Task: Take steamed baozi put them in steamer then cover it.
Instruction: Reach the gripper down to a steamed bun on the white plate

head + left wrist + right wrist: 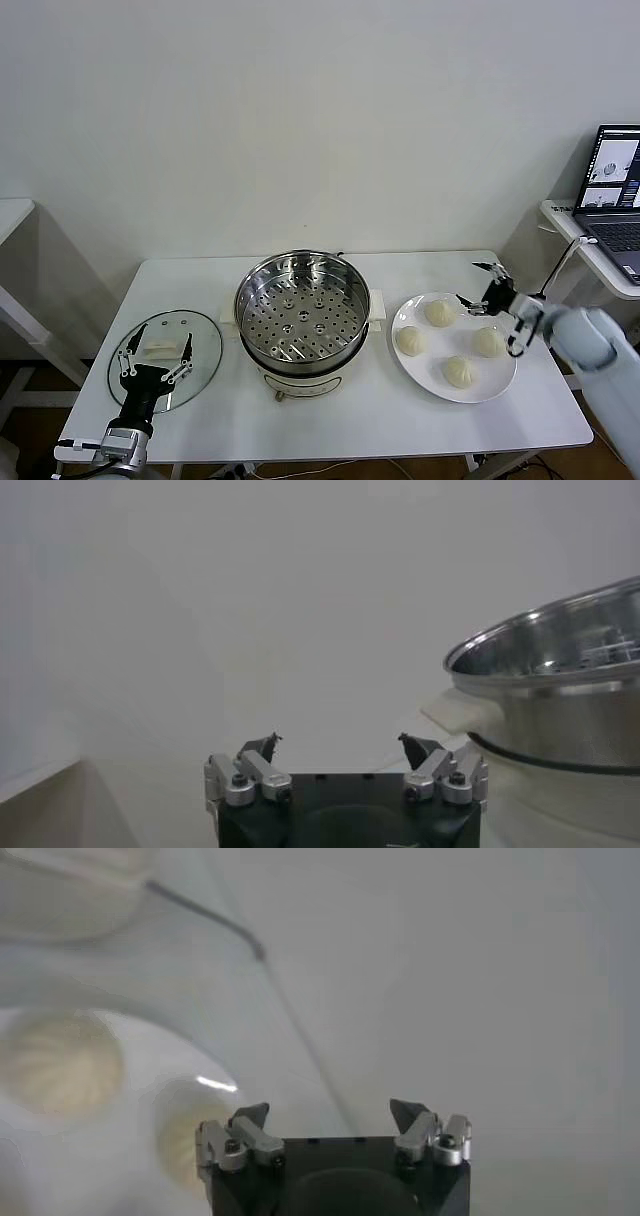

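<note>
I log the hardware only. Left claw [156, 350]: black body, silver-grey linkage fingers with small round screws at the joints, dark pointed tips. Below it I see a silver cylindrical wrist section and a thin black cable. Right claw [483, 284]: same black-and-silver build, same dark tips, mounted on a rounded pale grey-white arm shell. Both wrist views show paired screw heads on each finger link.

From my seat the steamer [302, 318] looks like polished stainless steel, really mirror-shiny, with a perforated metal tray and a matt white plastic-looking base. The cover [165, 359] is clear glass with a metal rim. The baozi [441, 313] look soft and matt, on a glossy white plate [494, 383].
</note>
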